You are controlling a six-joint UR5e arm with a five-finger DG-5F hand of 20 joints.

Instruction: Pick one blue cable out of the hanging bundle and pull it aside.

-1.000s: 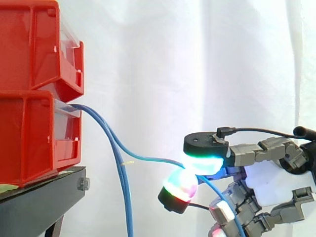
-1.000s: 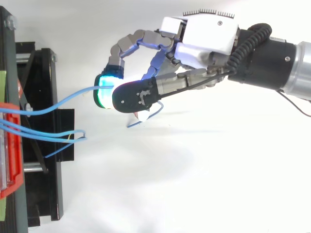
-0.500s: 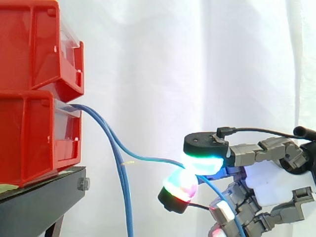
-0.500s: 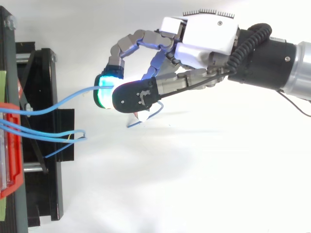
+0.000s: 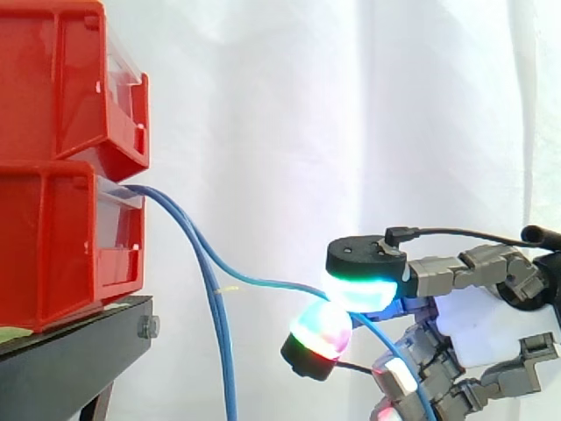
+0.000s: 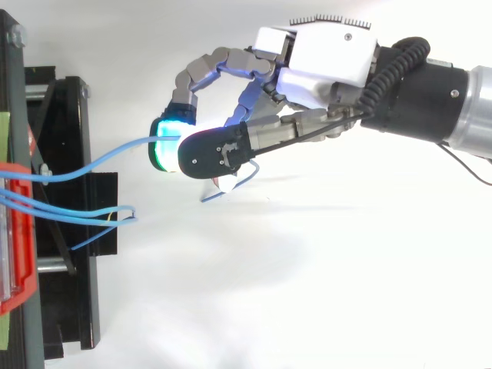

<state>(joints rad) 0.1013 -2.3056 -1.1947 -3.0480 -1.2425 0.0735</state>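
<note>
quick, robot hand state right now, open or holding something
Robot hand: closed, pinching one blue cable between its fingertips, apart from the hanging bundle.

Two red bins sat stacked at the left, upper bin directly on the lower bin, each with a clear panel across its front. Both rested on the black stand, with a bolt on the stand's front edge; from above, the stand's frame stuck out past the bin rim. A white curtain hung behind everything.
</note>
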